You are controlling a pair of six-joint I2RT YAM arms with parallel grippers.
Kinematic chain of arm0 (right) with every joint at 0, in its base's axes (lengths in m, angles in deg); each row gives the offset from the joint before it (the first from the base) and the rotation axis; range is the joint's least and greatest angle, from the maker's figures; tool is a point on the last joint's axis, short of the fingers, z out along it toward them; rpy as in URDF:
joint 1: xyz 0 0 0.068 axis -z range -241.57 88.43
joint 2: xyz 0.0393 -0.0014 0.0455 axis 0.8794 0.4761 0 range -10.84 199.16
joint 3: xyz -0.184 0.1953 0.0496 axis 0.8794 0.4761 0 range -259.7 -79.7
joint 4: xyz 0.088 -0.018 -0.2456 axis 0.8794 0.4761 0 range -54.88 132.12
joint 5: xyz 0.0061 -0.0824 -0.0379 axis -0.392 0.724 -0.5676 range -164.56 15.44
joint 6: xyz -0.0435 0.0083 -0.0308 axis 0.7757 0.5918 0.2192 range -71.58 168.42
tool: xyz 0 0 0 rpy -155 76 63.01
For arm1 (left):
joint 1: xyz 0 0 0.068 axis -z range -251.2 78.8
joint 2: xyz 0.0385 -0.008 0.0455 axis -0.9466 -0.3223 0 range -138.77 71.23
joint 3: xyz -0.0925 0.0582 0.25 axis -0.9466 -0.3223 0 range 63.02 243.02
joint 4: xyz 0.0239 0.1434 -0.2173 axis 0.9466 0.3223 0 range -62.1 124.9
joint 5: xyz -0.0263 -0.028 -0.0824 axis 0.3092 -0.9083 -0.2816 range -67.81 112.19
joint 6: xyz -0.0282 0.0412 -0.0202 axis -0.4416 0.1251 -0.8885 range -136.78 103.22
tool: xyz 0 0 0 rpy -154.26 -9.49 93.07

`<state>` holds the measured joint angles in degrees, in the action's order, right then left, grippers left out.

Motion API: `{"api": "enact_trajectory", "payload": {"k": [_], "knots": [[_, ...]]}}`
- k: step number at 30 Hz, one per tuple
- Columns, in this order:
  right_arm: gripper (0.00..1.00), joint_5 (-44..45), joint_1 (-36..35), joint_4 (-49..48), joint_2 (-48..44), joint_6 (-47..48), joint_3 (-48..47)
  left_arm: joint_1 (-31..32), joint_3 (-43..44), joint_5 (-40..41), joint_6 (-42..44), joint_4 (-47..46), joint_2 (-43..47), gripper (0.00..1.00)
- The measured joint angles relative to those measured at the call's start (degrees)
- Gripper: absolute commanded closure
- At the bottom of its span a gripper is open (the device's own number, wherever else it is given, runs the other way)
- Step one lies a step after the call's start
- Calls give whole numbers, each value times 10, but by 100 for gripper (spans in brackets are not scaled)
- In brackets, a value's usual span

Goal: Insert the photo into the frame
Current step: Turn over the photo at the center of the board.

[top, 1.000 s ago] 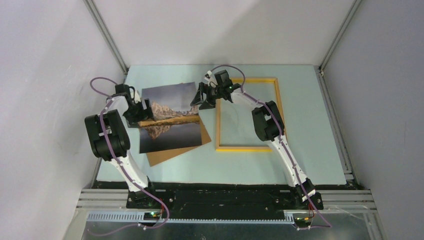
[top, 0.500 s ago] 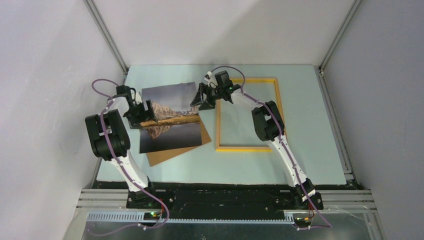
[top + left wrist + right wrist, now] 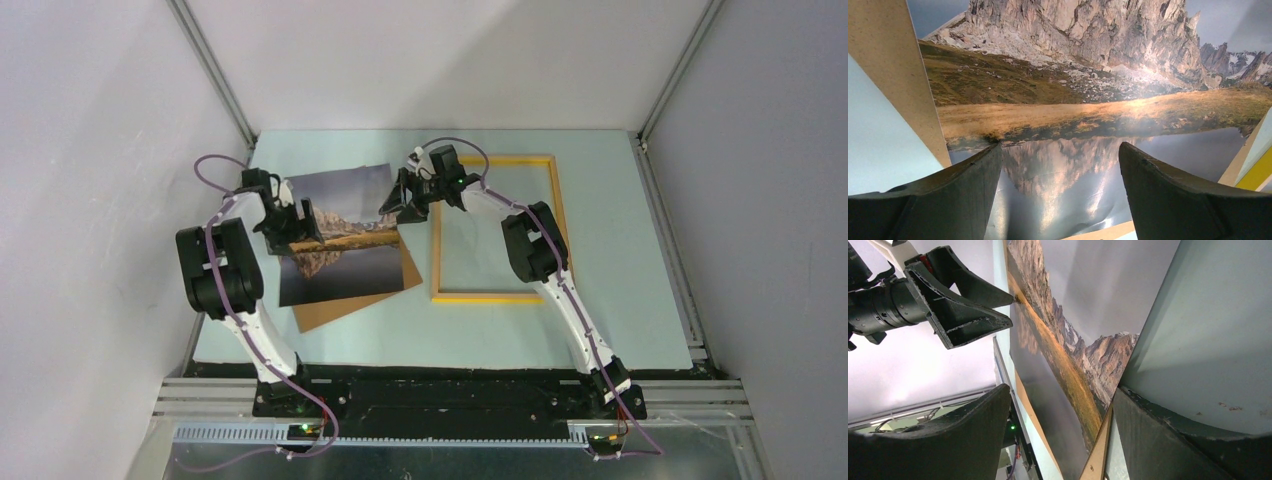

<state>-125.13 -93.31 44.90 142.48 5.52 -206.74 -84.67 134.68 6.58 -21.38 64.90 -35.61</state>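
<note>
Top external — photo (image 3: 345,265) beside frame (image 3: 490,297)

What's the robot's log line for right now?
left tool: open over mountain-lake photo print | right tool: open at its right edge | yellow wooden frame: empty

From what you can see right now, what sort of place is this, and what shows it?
Probably a robot lab test cell: a left arm and right arm bolted at the table edge, plain grey walls closing it in, and a photo and frame laid out.
</note>
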Motion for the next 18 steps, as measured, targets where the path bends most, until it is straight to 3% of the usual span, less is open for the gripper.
{"api": "enact_trajectory", "payload": {"k": [18], "knots": [[23, -6, 1, -23, 0, 3, 6, 5, 0, -12, 0, -4, -1, 10]]}}
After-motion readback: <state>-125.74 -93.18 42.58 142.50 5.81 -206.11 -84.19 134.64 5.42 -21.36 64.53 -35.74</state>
